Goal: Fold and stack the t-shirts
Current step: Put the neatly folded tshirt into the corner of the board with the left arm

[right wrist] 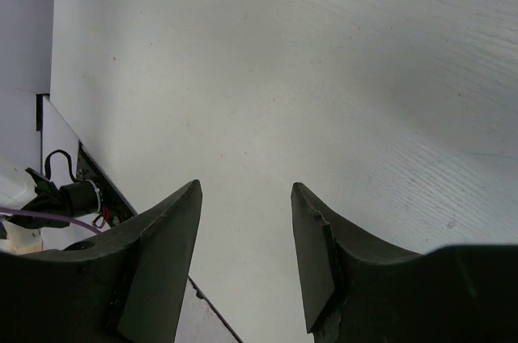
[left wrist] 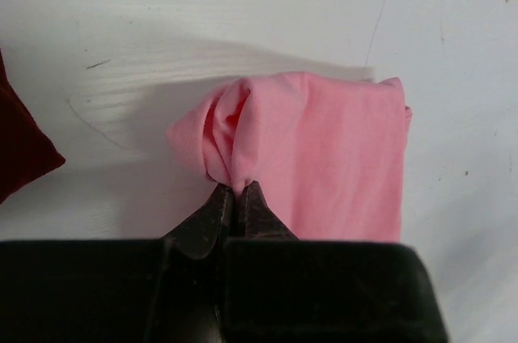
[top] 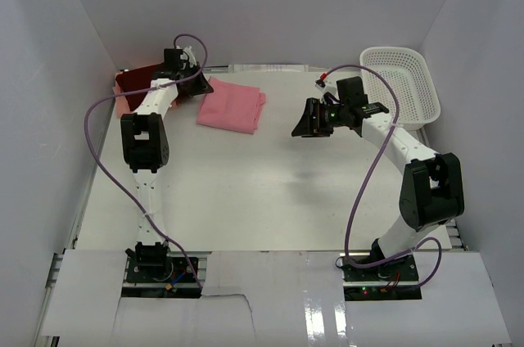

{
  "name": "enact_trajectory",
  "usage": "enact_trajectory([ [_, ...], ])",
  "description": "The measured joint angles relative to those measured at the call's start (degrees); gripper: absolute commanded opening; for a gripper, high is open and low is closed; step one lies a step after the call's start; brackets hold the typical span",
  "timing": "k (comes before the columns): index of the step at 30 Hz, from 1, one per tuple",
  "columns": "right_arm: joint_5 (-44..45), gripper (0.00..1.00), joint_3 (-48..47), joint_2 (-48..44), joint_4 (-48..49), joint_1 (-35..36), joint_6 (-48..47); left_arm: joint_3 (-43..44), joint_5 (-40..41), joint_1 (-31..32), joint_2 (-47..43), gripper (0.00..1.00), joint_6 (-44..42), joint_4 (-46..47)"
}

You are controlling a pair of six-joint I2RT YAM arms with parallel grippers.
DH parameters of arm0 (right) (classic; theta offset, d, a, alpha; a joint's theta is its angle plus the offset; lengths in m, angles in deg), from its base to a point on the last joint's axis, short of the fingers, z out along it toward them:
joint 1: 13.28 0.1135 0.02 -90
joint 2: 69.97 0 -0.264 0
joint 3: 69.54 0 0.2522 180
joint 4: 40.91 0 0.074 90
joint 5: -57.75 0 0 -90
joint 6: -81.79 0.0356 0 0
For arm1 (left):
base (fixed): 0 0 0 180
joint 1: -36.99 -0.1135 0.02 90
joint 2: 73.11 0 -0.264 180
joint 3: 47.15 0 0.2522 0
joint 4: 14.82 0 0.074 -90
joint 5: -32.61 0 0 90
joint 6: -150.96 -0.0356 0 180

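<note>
One white table (top: 270, 191) carries everything. Two arms stand at its near edge: the left arm (top: 146, 138) reaches to the far left, and the right arm (top: 409, 150) bends in toward the middle. One white mesh basket (top: 429, 97) sits at the far right corner.

Three shirts show. The salmon-pink t-shirt (top: 232, 108) lies folded in the far half, left of centre. The dark maroon t-shirt (top: 137, 81) is in the far left corner, well apart from the basket. Only a sliver of the pale pink t-shirt (top: 122, 105) shows at the maroon one's near edge.

The left gripper (left wrist: 235, 191) has its fingers pinched together on the salmon-pink shirt's left edge, where the cloth bunches into a roll. The right gripper (right wrist: 245, 189) hangs over bare table with its fingers part open, holding nothing.
</note>
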Motion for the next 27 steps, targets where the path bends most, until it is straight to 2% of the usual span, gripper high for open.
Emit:
enact_trajectory([
  [7,0.0,0.55,0.09,-0.02,-0.04,0.0,0.0,5.95,1.16,-0.02,-0.44,0.0,1.75,-2.1],
  [13,0.0,0.55,0.13,-0.35,-0.55,0.0,-0.02,5.97,4.11,-1.42,-3.5,0.0,3.58,-1.44],
  [27,0.26,0.55,1.18,-2.38,-3.63,0.0,-0.9,7.13,3.1,-15.08,-4.92,0.0,9.14,1.88],
])
